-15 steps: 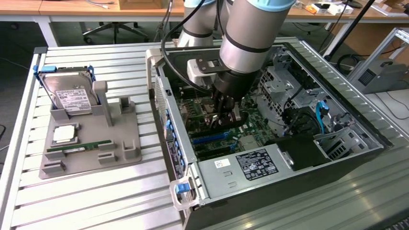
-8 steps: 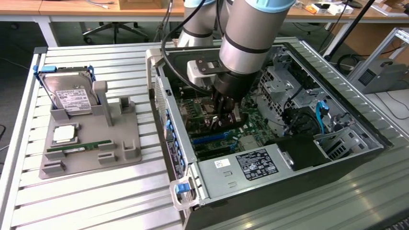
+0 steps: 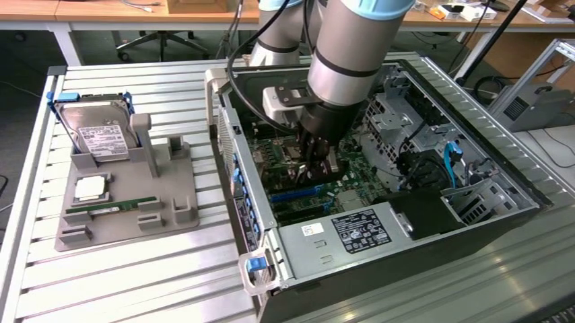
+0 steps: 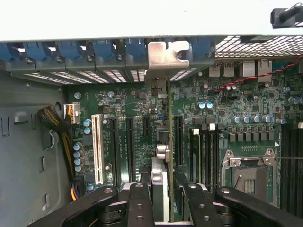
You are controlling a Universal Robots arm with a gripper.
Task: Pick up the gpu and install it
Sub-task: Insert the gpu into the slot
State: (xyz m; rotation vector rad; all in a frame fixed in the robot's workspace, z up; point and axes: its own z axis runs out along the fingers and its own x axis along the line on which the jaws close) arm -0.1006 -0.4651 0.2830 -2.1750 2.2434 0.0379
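Gripper fingers clamped on my gpu by its top edge: thin, stiff, fragile card, so I'm avoiding the chips.

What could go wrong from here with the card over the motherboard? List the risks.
1. The gpu, held edge-on in the gripper, stands between expansion slots; slightly off, it may jam beside one.
2. Its metal bracket sits at the rear slot openings; it could catch on the case frame.
3. Capacitors stand close beside the card and might be knocked.
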